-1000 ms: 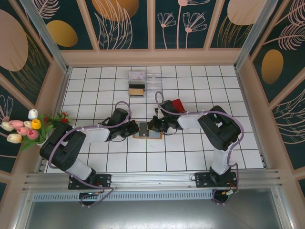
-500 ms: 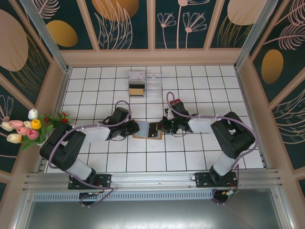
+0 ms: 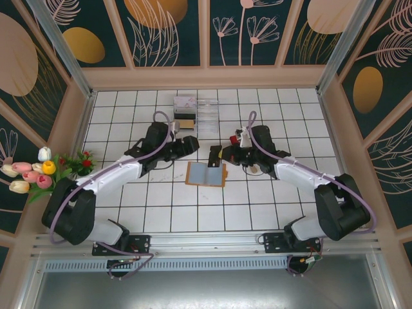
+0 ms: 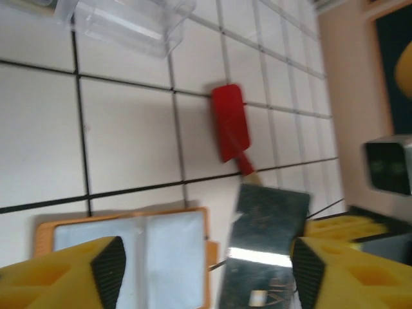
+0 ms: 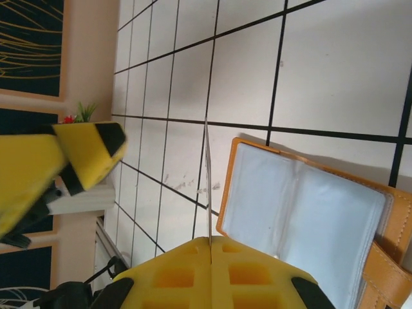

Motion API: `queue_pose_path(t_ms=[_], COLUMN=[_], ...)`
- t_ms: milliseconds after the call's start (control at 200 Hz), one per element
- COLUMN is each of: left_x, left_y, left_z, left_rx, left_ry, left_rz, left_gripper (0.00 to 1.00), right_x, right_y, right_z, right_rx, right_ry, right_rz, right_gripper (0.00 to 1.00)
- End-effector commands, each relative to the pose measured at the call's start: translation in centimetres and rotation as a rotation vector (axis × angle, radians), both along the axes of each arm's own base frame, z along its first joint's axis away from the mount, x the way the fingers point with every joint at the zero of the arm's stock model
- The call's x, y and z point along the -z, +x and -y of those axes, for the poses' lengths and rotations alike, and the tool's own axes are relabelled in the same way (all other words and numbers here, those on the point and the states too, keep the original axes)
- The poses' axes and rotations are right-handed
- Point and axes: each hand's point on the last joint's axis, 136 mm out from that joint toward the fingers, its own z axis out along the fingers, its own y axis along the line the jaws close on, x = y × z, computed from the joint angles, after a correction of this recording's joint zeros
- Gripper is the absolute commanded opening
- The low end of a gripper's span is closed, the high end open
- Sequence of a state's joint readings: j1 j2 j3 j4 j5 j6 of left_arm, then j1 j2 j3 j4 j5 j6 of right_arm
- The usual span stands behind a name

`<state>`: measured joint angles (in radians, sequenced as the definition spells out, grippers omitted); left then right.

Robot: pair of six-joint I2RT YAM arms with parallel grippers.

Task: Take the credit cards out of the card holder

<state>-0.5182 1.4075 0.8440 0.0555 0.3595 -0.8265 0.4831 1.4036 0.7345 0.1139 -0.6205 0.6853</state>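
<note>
The card holder (image 3: 206, 174) lies open flat on the tiles, tan-orange outside with pale grey-blue panels (image 5: 302, 212), also seen in the left wrist view (image 4: 135, 248). My right gripper (image 3: 216, 156) hangs just above its far edge, shut on a credit card. That card shows edge-on as a thin line (image 5: 208, 187) rising from my closed fingers (image 5: 210, 248). From the left wrist it is a dark glossy card (image 4: 270, 244) with a small chip. My left gripper (image 3: 191, 143) hovers just behind the left end of the holder, open (image 4: 206, 270), with nothing in it.
A red spatula (image 4: 230, 122) lies on the tiles behind the holder, its red blade beside my right arm (image 3: 238, 136). A clear plastic box (image 3: 196, 112) stands at the back centre. Artificial flowers (image 3: 38, 170) sit inside, by the left wall.
My left gripper has opened and drawn back and up off the holder. My right gripper has lifted away with a card in it, leaving the holder lying open and uncovered.
</note>
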Motion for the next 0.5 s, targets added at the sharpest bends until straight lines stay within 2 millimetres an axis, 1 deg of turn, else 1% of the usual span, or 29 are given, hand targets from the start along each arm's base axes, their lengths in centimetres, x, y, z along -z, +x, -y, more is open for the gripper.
queue_pose_path(t_ms=[0,105,150,250,370,440,495], left_x=[-2.0,-2.9,-3.1,-3.9,-5.6,-6.5,-7.2], left_y=[-0.5,-1.0,-1.1,-1.5,-2.2,-2.4,-2.8], left_z=[0.1,0.1,0.0,0.3,1.5,2.3,2.8], left_rx=[0.044,0.065,0.068,0.105,0.199,0.253,0.3], left_ry=[-0.065,-0.115,-0.128,-0.175,-0.275,-0.314,-0.345], left_rz=[0.031,0.065,0.08,0.111,0.144,0.153,0.159], left_gripper=[0.81,0.95,0.98,0.98,0.98,0.94,0.89], right_x=[-4.3,-6.4,-7.5,-9.6,-11.8,-12.7,-13.5], right_y=[0.5,0.2,0.0,-0.4,-1.0,-1.0,-1.5], right_z=[-1.2,-1.9,-2.2,-2.8,-3.2,-3.4,-3.7], right_rx=[-0.074,-0.12,-0.144,-0.192,-0.253,-0.274,-0.322], right_ry=[0.117,0.193,0.232,0.294,0.351,0.376,0.4], right_rz=[0.131,0.18,0.214,0.271,0.331,0.334,0.344], right_gripper=[0.0,0.0,0.0,0.0,0.0,0.0,0.0])
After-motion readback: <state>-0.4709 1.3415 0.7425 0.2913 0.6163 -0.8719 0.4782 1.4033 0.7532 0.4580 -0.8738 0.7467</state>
